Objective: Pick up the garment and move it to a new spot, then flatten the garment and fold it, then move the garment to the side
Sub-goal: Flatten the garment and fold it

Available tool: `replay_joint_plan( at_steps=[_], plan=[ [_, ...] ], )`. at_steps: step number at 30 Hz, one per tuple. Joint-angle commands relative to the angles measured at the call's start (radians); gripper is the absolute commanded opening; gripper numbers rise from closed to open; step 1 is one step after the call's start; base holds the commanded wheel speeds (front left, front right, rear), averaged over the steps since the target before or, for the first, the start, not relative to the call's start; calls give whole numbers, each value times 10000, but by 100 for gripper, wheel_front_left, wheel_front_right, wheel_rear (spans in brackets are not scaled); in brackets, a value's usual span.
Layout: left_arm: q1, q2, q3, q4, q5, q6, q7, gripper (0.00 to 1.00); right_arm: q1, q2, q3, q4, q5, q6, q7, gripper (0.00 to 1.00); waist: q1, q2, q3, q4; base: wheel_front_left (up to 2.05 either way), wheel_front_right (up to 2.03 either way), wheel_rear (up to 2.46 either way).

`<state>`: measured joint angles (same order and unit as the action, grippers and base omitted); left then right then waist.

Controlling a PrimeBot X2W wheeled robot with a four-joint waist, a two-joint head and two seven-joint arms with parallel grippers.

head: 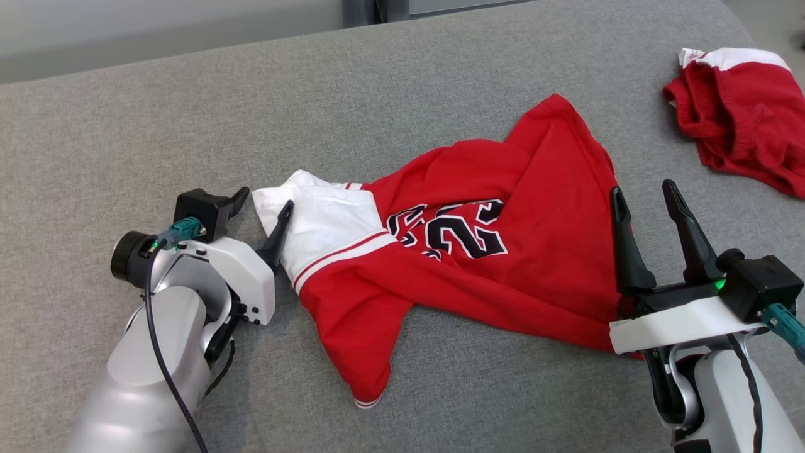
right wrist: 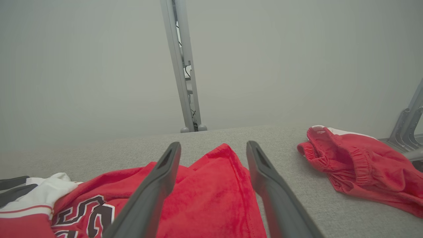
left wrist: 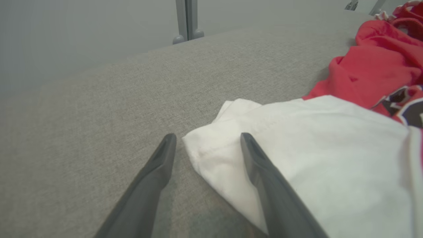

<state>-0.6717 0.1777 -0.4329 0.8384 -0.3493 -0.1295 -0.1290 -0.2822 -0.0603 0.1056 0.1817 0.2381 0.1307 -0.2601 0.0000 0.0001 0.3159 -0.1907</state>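
Observation:
The garment [head: 478,277] is a red jersey with a black-and-white number and a white sleeve, lying crumpled on the grey cloth table [head: 377,100]. My left gripper [head: 265,198] stands open at the sleeve's left corner. In the left wrist view the left gripper [left wrist: 208,135] has that white sleeve corner [left wrist: 211,148] between its fingers, one finger over the fabric. My right gripper [head: 642,189] stands open at the garment's right edge. In the right wrist view the right gripper [right wrist: 214,144] has the red fabric [right wrist: 211,198] below its spread fingers. Nothing is gripped.
A second red piece with a white waistband [head: 742,113] lies bunched at the far right of the table, seen as red shorts [right wrist: 360,165] in the right wrist view. A grey post [right wrist: 185,82] rises behind the table's back edge.

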Motion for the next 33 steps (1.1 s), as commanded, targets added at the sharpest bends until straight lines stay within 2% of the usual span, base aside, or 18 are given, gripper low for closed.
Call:
replay_joint_plan(
  at_steps=[1, 16, 17, 19, 20, 21, 28, 33],
  plan=[
    [-249, 97, -92, 88, -112, -9, -86, 100, -44, -3, -46, 34, -56, 1, -59, 100, 0, -1, 2, 4, 0, 0, 0],
    [-854, 134, -1150, 1136, -1336, -11, -359, 100, -100, 48, 99, 138, -364, 1, -64, 100, 0, -1, 19, 67, 0, 0, 0],
    [-890, 134, -1253, 1183, -1408, -12, -345, 93, -89, 48, 89, 143, -376, 1, -65, 100, 0, -1, 20, 66, 0, 0, 0],
    [-950, 145, -1426, 1244, -1660, -12, -314, 40, -70, 54, 73, 150, -392, 1, -65, 100, 0, -1, 17, 66, 0, 0, 0],
    [-975, 163, -1504, 1263, -1765, -12, -311, 9, -60, 54, 66, 153, -388, 1, -65, 100, 0, -1, 16, 67, 0, 0, 0],
    [-1004, 187, -1579, 1279, -1841, -12, -338, 0, -51, 58, 57, 153, -388, 1, -65, 100, 0, -1, 16, 75, 0, 0, 0],
    [-1002, 250, -1947, 1309, -2375, -12, -803, 0, 38, 62, 13, 232, -465, 1, -66, 100, 0, -1, -66, 245, 0, 0, 0],
    [-1237, 417, -1840, 1126, -2465, -12, -1219, 0, 35, 59, -55, 317, -465, 1, -66, 100, 0, -1, -235, 451, 0, 0, 0]
  ],
)
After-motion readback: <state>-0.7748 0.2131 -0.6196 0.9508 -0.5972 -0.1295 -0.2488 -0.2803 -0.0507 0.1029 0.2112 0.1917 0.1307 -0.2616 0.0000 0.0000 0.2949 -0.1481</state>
